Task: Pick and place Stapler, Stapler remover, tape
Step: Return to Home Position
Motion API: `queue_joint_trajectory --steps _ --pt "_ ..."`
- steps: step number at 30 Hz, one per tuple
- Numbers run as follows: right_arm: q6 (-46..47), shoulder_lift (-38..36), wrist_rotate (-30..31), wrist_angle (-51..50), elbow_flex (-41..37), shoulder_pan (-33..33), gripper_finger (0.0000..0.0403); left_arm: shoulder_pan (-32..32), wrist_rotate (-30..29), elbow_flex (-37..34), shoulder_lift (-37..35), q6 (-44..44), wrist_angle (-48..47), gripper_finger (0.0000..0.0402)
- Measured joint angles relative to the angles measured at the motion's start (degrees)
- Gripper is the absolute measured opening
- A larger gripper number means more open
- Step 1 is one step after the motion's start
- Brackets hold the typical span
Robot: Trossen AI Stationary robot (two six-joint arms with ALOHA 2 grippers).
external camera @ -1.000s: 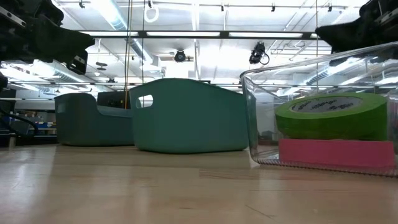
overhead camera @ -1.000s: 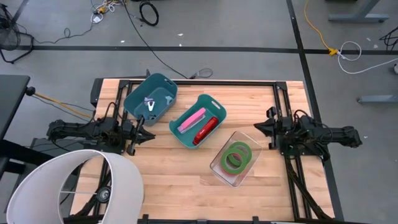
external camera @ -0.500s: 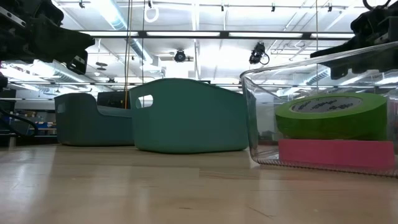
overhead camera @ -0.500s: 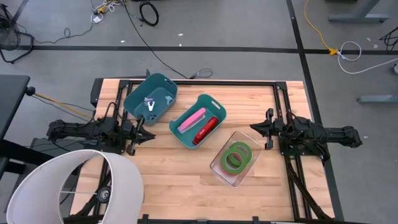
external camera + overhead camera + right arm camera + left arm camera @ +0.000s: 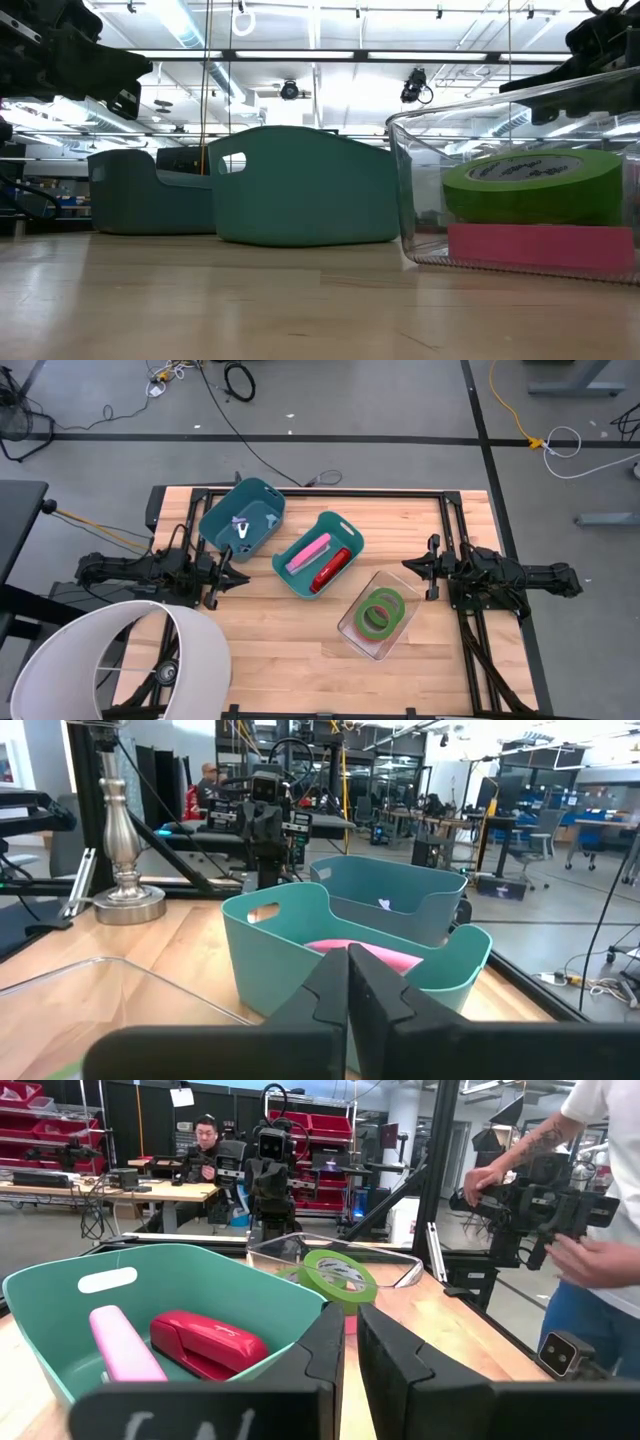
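**High view: both arms raised at the table's sides, nothing held**

You have the left gripper (image 5: 238,577) at the left edge of the table, pointing inward just beside the blue bin (image 5: 213,512). In its wrist view you can see the two fingers drawn in to a thin slit with nothing between them. Your right gripper (image 5: 410,566) sits at the opposite edge, near the clear container (image 5: 399,586). Its fingers meet flush in its wrist view, and they are also empty.

The tape is in that clear container: look at the low view and you find the green roll (image 5: 532,188) lying flat on top of the pink roll (image 5: 540,245).

The pink stapler (image 5: 308,552) and the red stapler (image 5: 332,568) lie side by side in the teal bin (image 5: 300,190), which stands between the other two containers. The small staple removers (image 5: 241,526) rest on the floor of the blue bin, but they are too small for you to tell apart.
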Motion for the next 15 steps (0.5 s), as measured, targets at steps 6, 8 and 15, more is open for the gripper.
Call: queue_joint_trajectory --steps 6,8,15 --pt "0.1 0.0 0.0 0.0 0.0 0.0 0.0016 0.0 0.0 0.0 0.0 0.0 0.0 0.0037" --pt "0.1 0.0 0.0 0.0 0.0 0.0 0.0017 0.0 0.0 0.0 0.0 0.0 0.0 0.0037" --pt "0.1 0.0 0.0 0.0 0.0 0.0 0.0018 0.0 0.0 0.0 0.0 0.0 0.0 0.0037"
